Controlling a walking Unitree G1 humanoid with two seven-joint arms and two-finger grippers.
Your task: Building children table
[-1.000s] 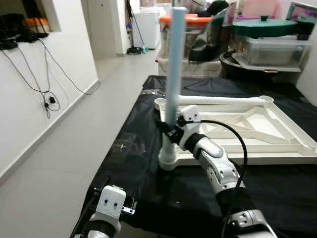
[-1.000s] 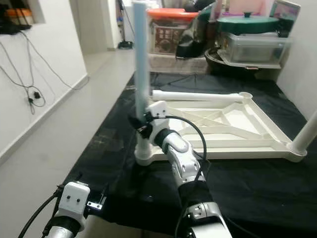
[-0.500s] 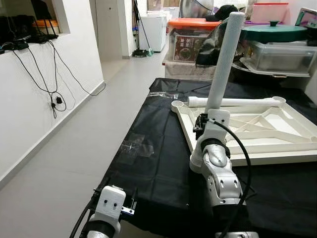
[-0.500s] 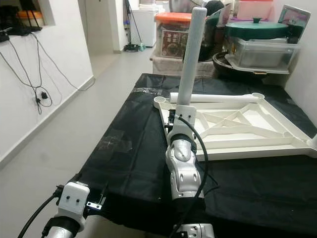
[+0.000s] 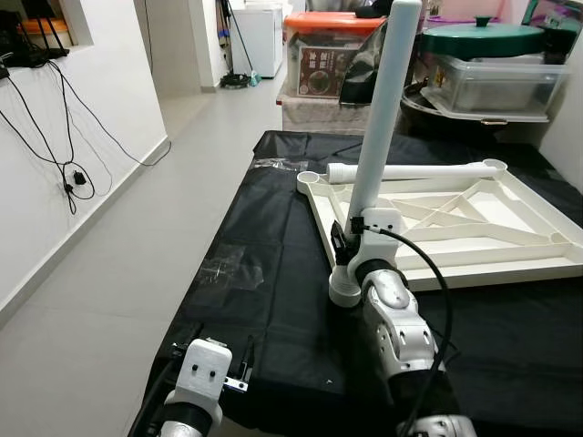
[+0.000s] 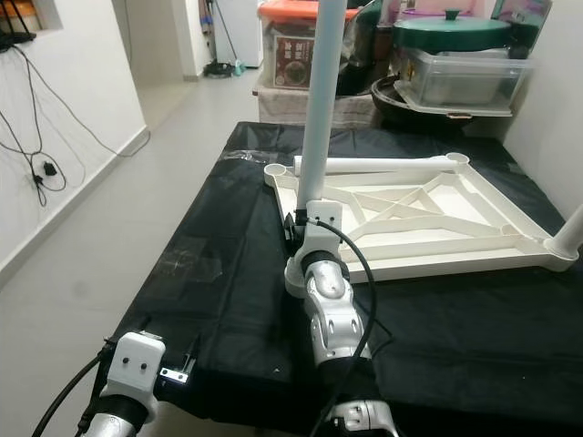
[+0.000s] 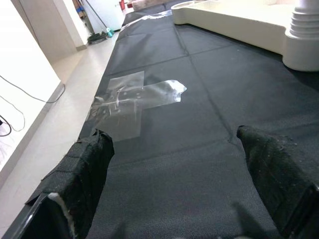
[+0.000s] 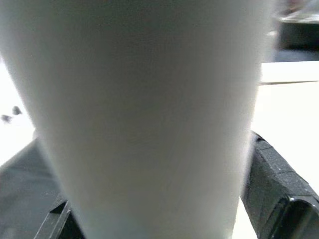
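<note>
The right tool (image 5: pixel 344 244) pinches the white table leg (image 5: pixel 378 127) low on its shaft, one black finger (image 8: pixel 276 191) on each side of the tube. The leg stands nearly upright, leaning slightly, its ribbed foot seated in the near-left corner socket (image 5: pixel 344 289) of the upturned children's table frame (image 5: pixel 474 237). The frame lies flat, underside up, on the black cloth (image 5: pixel 273 300); a second leg (image 5: pixel 414 170) lies along its far edge, and another leg (image 6: pixel 569 237) rises at the near-right corner.

The left tool (image 7: pixel 174 199) hangs low at the near-left edge of the cloth, its padded fingers (image 7: pixel 87 164) spread wide apart over bare fabric, holding nothing. A wrinkled patch of clear tape (image 7: pixel 134 97) is stuck to the cloth ahead of it.

The cloth is matte and woven, with fold creases, and drapes over the tabletop. To the left is pale grey tiled floor (image 5: pixel 137 264) beside a white wall (image 5: pixel 82 137) with black cables (image 5: pixel 64 155) dangling. Beyond the tabletop stand storage boxes: one with an orange lid (image 5: pixel 332 23), a clear tub (image 5: pixel 496 82) and a green pot lid (image 5: pixel 483 36). The frame is smooth cream plastic with diagonal ribs and round corner sockets
</note>
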